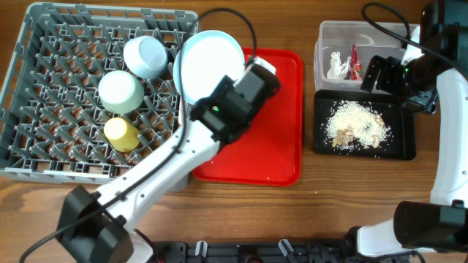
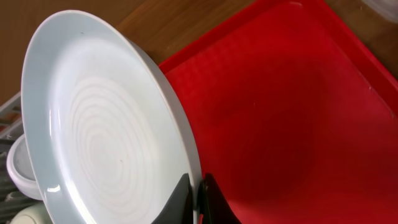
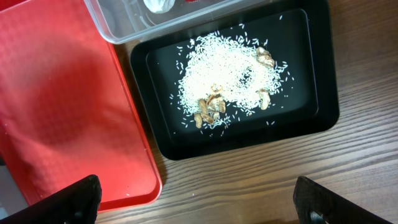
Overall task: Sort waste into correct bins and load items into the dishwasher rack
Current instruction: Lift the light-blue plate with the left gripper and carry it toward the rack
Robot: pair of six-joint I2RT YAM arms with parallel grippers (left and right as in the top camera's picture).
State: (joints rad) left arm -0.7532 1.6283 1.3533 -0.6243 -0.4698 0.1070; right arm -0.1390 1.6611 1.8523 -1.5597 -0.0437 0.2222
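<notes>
Wood-grain tabletop [image 1: 329, 204] under everything; nothing of the room shows past it. Far left is the grey dishwasher rack [image 1: 44, 88], its left corner cut by the frame edge. Inside it, toward its right side, in a column: pale-blue bowl [image 1: 146, 55], light-green bowl [image 1: 121, 91], yellow cup [image 1: 121, 134]. Which way up the bowls sit is hard to tell.

Pale-blue plate [image 1: 210, 66] is held tilted at the rack's right wall, overlapping the red tray's corner. Left pincer [image 2: 198, 202] is clamped tight on the plate's rim, one finger on each face; overhead hides it under the wrist. Can't tell whether the plate's low edge touches rack or tray.

Red tray [image 1: 278, 146] sits centre, partly covered by the left arm.

On the right, clear tub [image 1: 329, 33] holds white tissue [image 1: 338, 66] and red-and-white wrapper [image 1: 355, 64]; the right arm hides the tub's right end. Just below it, black tray [image 1: 325, 146] carries rice crumbs [image 1: 356, 126] with a few brown bits.

Right pincer [image 3: 202, 202] is spread wide with nothing between, above the tabletop by the black tray's edge; only its fingertips show, at the wrist view's bottom corners.
</notes>
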